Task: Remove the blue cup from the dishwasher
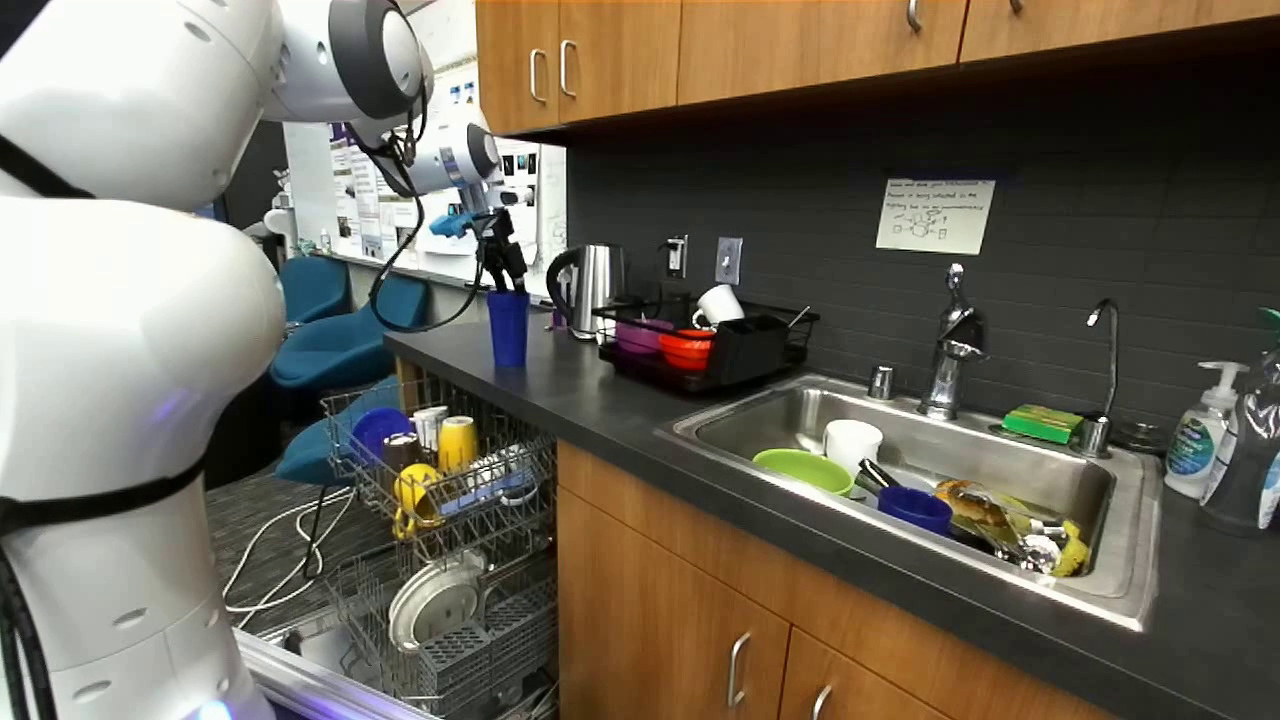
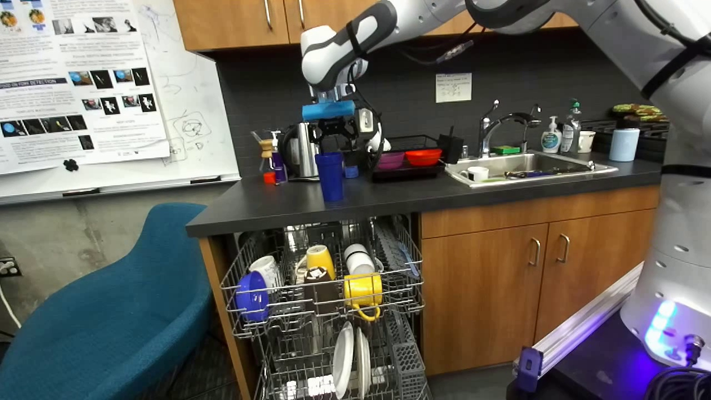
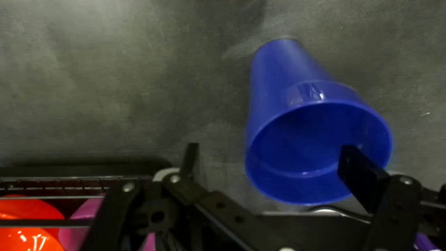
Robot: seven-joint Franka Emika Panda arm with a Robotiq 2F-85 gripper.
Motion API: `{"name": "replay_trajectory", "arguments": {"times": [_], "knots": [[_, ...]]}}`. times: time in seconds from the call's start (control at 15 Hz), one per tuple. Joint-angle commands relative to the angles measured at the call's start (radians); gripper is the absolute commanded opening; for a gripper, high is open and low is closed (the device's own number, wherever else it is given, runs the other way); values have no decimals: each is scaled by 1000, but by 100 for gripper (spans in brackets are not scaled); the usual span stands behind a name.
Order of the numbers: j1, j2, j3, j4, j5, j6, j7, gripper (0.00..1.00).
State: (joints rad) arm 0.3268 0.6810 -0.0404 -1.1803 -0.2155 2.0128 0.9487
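Blue cup stands upright on the counter, out of the dishwasher; removal looks complete. Gripper spread apart, gripping nothing, partly over or inside its mouth. Only withdrawal appears left.

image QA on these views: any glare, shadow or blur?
In an exterior view, the glossy white robot arm partly washes out, and deep shadow sits under the brown wooden upper cabinets; in an exterior view, a glowing blue light strip sits amid violet spill; in the wrist view, a small glint on the tall royal-blue plastic cup, the black pincer slightly soft.
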Motion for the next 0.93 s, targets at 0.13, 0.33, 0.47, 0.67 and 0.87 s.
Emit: {"name": "replay_trajectory", "arguments": {"times": [0.13, 0.33, 0.47, 0.67, 0.87], "knots": [[24, -8, -42, 41, -80, -22, 30, 100], [11, -61, -24, 0, -52, 17, 22, 100], [3, -174, 13, -101, -3, 64, -9, 100], [-2, -302, 48, -202, 20, 90, -99, 100], [-28, -459, 100, -319, 122, -18, -276, 100]]}}
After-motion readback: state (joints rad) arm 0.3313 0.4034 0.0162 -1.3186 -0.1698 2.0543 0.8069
